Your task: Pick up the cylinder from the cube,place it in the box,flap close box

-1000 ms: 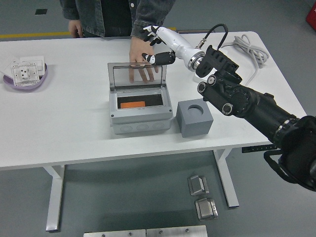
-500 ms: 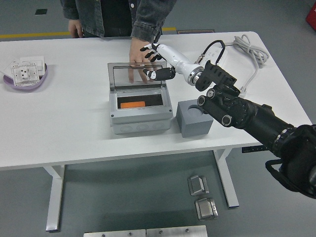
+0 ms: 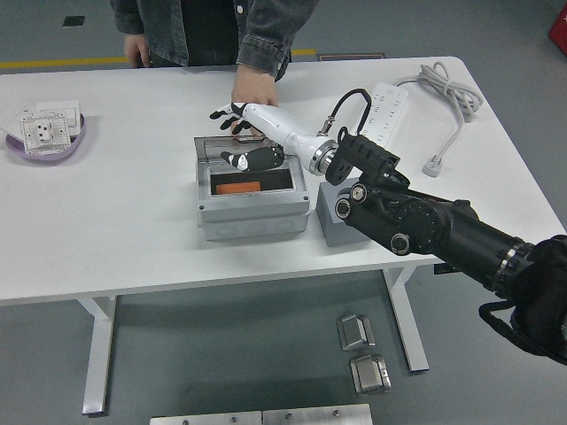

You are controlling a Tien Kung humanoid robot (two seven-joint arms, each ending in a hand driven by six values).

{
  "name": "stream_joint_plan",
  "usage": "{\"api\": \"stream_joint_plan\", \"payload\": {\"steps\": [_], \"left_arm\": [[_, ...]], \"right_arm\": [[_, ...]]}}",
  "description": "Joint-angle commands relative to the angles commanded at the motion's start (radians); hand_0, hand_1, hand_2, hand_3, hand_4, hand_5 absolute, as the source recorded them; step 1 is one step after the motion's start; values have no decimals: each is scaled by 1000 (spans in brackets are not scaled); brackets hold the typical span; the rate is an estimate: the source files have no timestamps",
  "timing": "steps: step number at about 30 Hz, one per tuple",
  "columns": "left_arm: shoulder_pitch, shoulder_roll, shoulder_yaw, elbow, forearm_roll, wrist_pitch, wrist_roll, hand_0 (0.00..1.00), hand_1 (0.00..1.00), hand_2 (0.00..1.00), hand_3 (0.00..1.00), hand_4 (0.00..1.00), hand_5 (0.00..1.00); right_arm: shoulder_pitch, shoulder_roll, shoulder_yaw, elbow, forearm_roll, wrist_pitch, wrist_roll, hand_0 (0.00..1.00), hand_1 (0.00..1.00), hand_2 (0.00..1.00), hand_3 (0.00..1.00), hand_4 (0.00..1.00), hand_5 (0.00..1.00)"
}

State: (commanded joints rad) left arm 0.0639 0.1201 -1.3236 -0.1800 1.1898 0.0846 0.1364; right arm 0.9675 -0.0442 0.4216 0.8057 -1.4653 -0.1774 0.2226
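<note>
Head view: your right robot hand point(image 3: 241, 135) sits over the grey box point(image 3: 252, 208), fingers spread, holding nothing, on its half-lowered clear flap point(image 3: 232, 150). Orange cylinder point(image 3: 237, 188) lies inside the box. Grey cube point(image 3: 330, 226) just right of box, mostly hidden. Person's hand point(image 3: 254, 91) rests behind on the desk point(image 3: 115, 221).

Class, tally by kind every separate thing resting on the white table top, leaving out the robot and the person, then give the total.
Grey box with orange piece inside: 1
Grey cube: 1
White power strip with cable: 1
Purple dish holding white socket plates: 1
Total: 4
</note>
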Motion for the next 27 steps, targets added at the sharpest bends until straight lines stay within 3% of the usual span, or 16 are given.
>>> {"api": "stream_joint_plan", "payload": {"steps": [4, 9, 16, 27], "left_arm": [[2, -2, 3, 0, -8, 0, -4, 631, 645, 639, 700, 666, 281], [5, -4, 6, 0, -13, 0, -6, 631, 645, 639, 700, 666, 281], [12, -7, -2, 0, -9, 1, -3, 631, 646, 637, 698, 665, 282], [17, -13, -5, 0, -10, 2, -3, 630, 646, 637, 698, 665, 281]], "right_arm": [[-21, -22, -21, 83, -12, 0, -16, 711, 642, 711, 805, 678, 237], [-50, -43, -29, 135, -13, 1, -24, 711, 642, 711, 805, 678, 237], [-86, -64, -4, 175, -15, -1, -32, 689, 640, 712, 807, 679, 238], [-151, -60, 20, 197, -2, -11, -27, 689, 639, 712, 806, 680, 238]]}}
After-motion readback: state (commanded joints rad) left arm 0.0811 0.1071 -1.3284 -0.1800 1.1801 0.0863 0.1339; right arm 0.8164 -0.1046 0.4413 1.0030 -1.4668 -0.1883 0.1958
